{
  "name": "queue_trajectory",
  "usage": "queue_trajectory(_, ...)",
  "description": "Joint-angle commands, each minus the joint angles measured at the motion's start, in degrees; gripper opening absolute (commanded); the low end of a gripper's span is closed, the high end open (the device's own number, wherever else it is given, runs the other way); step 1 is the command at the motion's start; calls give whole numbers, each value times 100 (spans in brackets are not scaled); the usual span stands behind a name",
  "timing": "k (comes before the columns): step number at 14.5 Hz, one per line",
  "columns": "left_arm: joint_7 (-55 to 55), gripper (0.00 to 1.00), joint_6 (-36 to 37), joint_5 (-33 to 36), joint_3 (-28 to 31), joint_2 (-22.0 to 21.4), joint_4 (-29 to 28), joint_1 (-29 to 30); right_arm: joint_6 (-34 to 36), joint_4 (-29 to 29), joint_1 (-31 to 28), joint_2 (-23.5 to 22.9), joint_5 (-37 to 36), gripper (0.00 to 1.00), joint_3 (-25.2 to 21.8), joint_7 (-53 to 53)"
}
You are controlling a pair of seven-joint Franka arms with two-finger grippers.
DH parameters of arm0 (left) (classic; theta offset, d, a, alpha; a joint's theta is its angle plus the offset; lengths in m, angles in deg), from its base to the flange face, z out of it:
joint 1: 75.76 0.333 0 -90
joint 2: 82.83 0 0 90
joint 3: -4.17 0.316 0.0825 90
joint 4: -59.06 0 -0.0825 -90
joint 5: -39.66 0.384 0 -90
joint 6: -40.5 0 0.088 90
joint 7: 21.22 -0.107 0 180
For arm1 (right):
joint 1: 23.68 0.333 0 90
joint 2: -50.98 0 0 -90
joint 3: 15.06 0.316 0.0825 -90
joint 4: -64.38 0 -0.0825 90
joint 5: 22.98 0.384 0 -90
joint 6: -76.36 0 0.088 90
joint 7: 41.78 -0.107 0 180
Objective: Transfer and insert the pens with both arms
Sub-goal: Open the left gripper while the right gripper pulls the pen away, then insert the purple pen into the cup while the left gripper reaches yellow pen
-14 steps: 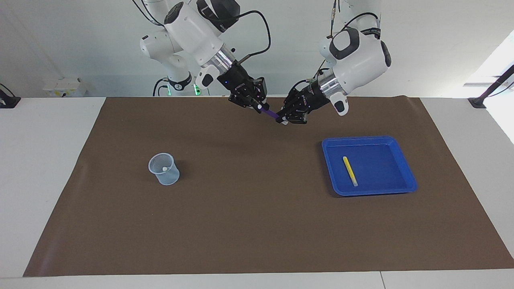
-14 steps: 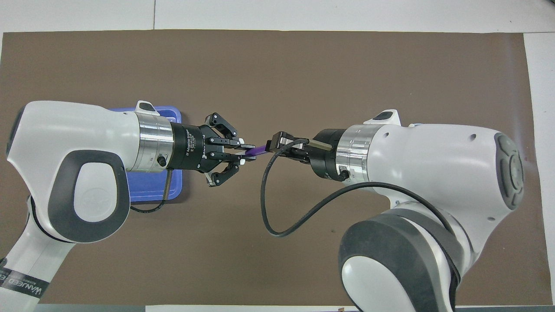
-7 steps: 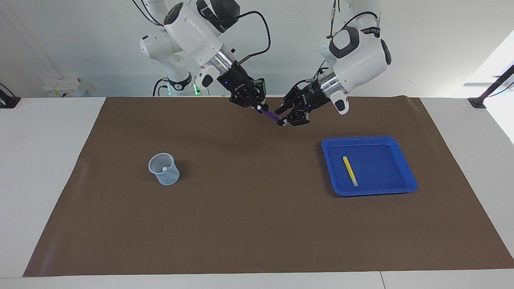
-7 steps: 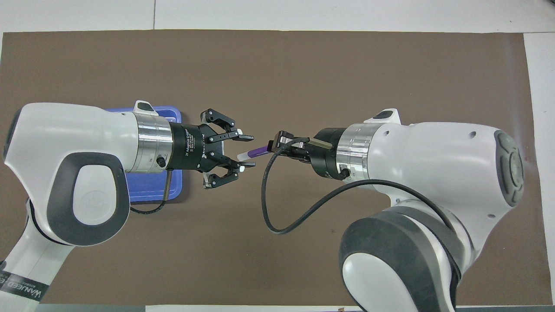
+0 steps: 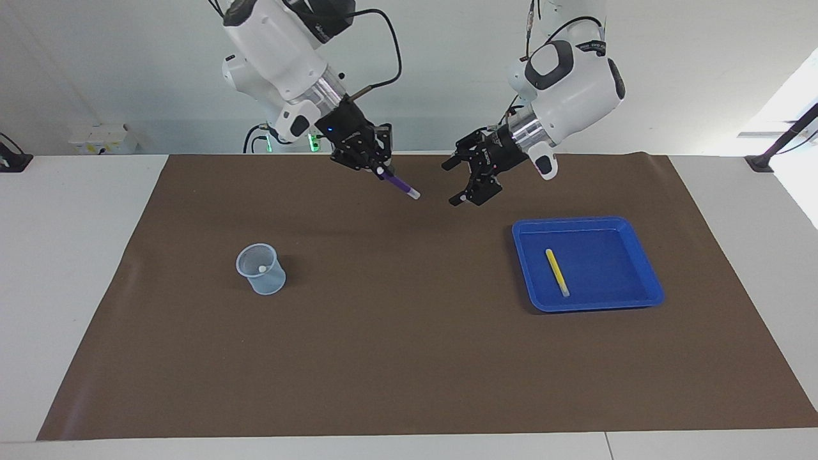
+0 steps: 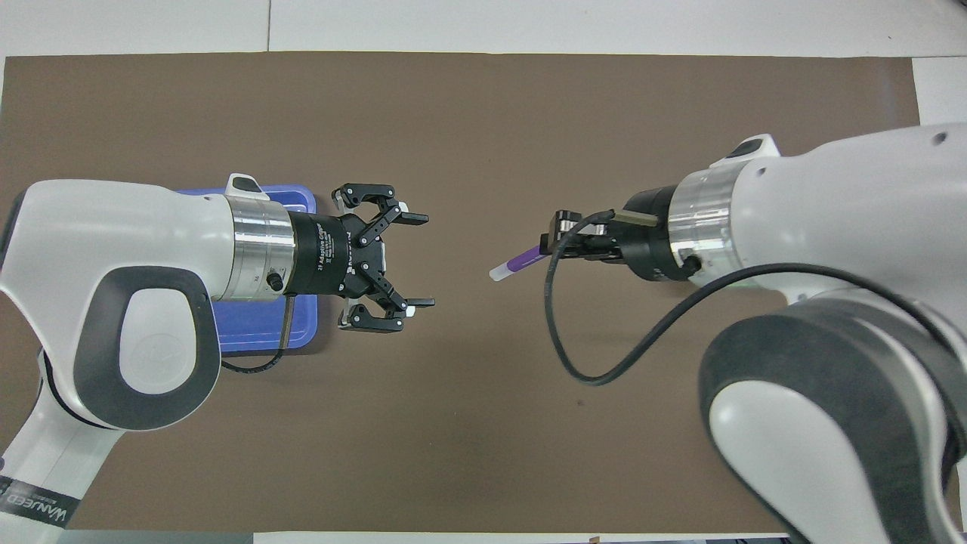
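The purple pen [image 5: 399,186] is hanging in the air over the brown mat [image 5: 409,358], pinched at one end by the right hand [image 5: 377,167], with its whitish tip pointing down and toward the left arm's end of the worktop [image 5: 77,255]. The right hand's fingers are closing tightly on the pen's upper end. The left hand [image 5: 455,184] is hovering over the mat beside the pen, apart from it, with its fingers spread wide and gripping nothing. In the overhead view the same pen [image 6: 517,261] is sticking out of the right hand [image 6: 545,245] toward the left hand [image 6: 421,260], a clear gap lying between them.

The yellow pen [image 5: 557,272] is lying flat in the blue tray [image 5: 639,252], toward the left arm's end of the worktop. A clear plastic cup [image 5: 261,269] is standing on the mat toward the right arm's end, with something small and whitish showing inside it.
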Motion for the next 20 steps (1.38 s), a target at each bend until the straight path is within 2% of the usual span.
queue_trajectory(1, -562, 100, 1, -67, 58, -165, -140, 208, 659, -579, -730, -355, -261, 0, 30, 1079)
queue_trajectory(3, -1160, 100, 115, 213, 58, -174, -157, 349, 634, -588, -899, -373, -979, 0, 30, 1739)
queue_trajectory(5, -2001, 100, 456, 775, 58, -147, -175, 542, 660, -448, -1153, -347, -1631, 0, 22, 2757)
queue_trajectory(7, -2959, 100, 695, 1240, 58, -138, -166, 621, 538, -159, -1311, -277, -2254, 0, 22, 3662)
queue_trajectory(8, -3417, 100, 765, 1687, 58, -112, -158, 639, 259, 121, -1425, -189, -2492, 0, 22, 4085)
queue_trajectory(11, -4762, 100, 880, 2734, 58, 124, -122, 666, -480, 1159, -1777, 40, -2451, 0, 30, 4203)
queue_trajectory(14, -5616, 100, 828, 3675, 49, 414, -184, 657, -640, 1266, -1778, -39, -2451, 0, 30, 4177)
queue_trajectory(17, -6977, 100, 468, 4413, 58, 730, -430, 727, -833, 1503, -1796, -30, -2433, 0, 39, 4125)
queue_trajectory(20, -7875, 100, 125, 5274, 58, 1284, -474, 876, -938, 1749, -1804, -4, -2425, 0, 39, 3923)
